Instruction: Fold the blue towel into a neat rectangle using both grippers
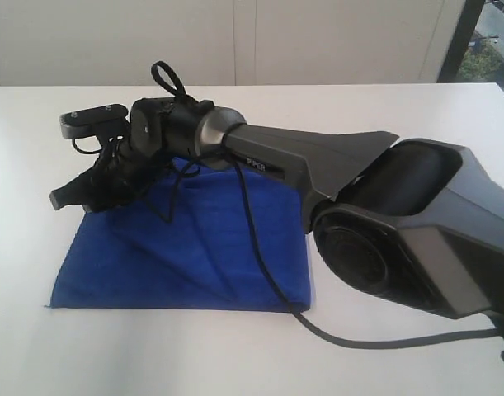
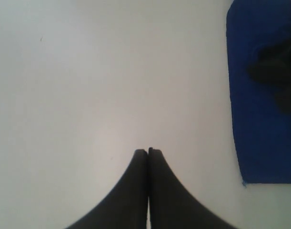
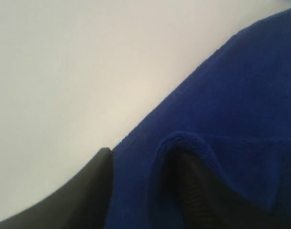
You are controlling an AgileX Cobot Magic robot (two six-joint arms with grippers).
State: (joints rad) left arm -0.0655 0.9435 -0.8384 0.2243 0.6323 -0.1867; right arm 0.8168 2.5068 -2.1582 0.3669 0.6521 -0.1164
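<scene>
Nearest me, a black cable [image 1: 350,338] trails over the white table [image 1: 416,115] just off the towel's near right corner. Behind it the towel [image 1: 186,256] lies spread on the table. Its long axis runs side to side and its near hem is straight, ending at the left in a corner with a loose thread.

The left pincer [image 2: 148,153] hangs over bare table, well off to the side of that short left edge. Its fingers are pressed together and it holds nothing. I can't find it in the wide view, so I can't say how far back along the edge it stands.

Slanting creases climb from the near hem toward the towel's far left corner, and the right pincer [image 1: 70,198] is at that corner. Its arm stretches over the whole towel from the right side. On its wrist camera, cloth fills the gap between the two fingers and the rolled hem curls over one of them. I read that as the jaws opening at the hem, not a grip on it.

So neither left corner is held. I judge the left pincer the nearer one to the near left corner. It would have to open and move sideways onto the towel before both can carry the short edge along the long axis.
</scene>
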